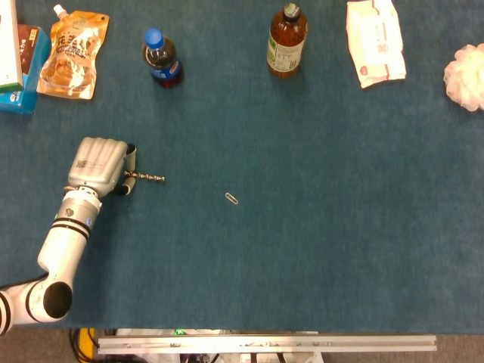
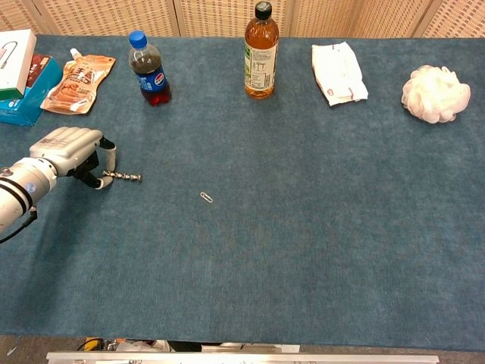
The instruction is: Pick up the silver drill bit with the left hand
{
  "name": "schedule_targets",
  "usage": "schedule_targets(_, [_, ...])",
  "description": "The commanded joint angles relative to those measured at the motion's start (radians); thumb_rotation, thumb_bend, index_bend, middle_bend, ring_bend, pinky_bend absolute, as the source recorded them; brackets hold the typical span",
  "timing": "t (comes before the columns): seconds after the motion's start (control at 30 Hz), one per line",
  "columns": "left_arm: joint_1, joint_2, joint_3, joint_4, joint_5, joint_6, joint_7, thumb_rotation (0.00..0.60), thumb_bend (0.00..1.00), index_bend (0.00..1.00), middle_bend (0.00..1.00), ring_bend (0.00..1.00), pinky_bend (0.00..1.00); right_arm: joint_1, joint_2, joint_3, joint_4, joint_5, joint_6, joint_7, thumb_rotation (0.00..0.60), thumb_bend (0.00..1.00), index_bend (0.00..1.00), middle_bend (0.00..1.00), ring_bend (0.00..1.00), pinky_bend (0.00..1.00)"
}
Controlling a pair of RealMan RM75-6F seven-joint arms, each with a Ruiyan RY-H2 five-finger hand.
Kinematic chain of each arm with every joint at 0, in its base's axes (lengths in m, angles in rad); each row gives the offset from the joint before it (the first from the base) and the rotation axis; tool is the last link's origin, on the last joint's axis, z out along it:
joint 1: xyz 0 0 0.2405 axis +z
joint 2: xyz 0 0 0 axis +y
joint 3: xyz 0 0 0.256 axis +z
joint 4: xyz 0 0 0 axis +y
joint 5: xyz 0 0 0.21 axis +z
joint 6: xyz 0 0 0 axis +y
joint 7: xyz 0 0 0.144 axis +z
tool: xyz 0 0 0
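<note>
The silver drill bit (image 1: 150,178) (image 2: 127,177) lies flat on the blue table (image 1: 318,227), pointing right, at the left side. My left hand (image 1: 98,165) (image 2: 68,148) sits at its left end, palm down. The fingertips (image 1: 130,170) are curled in and pinch the bit's shank end. The rest of the bit sticks out to the right of the hand and still touches the cloth. My right hand shows in neither view.
A small paper clip (image 1: 232,198) lies right of the bit. Along the far edge stand a cola bottle (image 1: 161,59), an amber bottle (image 1: 286,41), an orange pouch (image 1: 73,54), boxes (image 1: 15,60), a white packet (image 1: 375,41) and a white puff (image 1: 465,76).
</note>
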Motion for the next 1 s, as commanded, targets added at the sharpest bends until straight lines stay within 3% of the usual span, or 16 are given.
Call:
schedule_targets(0.03, [-0.002,0.000,0.002,-0.001,-0.004,-0.001,0.002,0.600,0.31,0.53,1.00,0.96,1.00,0.000,0.000,0.001,0.000,0.000,0.001,0.001,0.600,0.03,0.24,0.41,0.40,0.39])
schedule_targets(0.5, [-0.001,0.002,0.008,-0.011,0.025,0.018,-0.036,0.600,0.34,0.59,1.00,0.96,1.00,-0.011,0.004,-0.001,-0.004,-0.008,0.019,0.003,0.600,0.03,0.24,0.41,0.40,0.39])
schedule_targets(1.0, [0.029,0.109,0.043,-0.241,0.238,0.163,-0.033,0.600,0.35,0.62,1.00,0.96,1.00,-0.010,-0.004,0.000,-0.001,-0.031,0.032,0.012,0.600,0.03,0.24,0.41,0.41,0.39])
